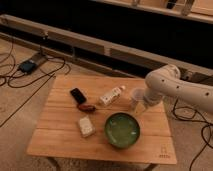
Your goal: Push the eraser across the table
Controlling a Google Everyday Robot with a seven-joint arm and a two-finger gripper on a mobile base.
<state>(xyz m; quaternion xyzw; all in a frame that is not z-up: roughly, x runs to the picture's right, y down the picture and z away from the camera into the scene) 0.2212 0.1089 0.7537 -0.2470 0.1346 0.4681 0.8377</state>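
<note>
The eraser (pixel 77 95) is a small flat black block lying on the left part of the light wooden slatted table (pixel 57 137). My white arm reaches in from the right and bends down over the table's right side. The gripper (pixel 140 106) hangs at its end, well above the tabletop, right of a white bottle and above the green bowl. It is well to the right of the eraser and does not touch it.
A reddish-brown oblong thing (pixel 86 107) lies just below the eraser. A white bottle (pixel 111 95) lies on its side at the middle. A pale cream block (pixel 86 126) and a green bowl (pixel 122 130) sit near the front. Cables (pixel 30 75) run over the floor at the left.
</note>
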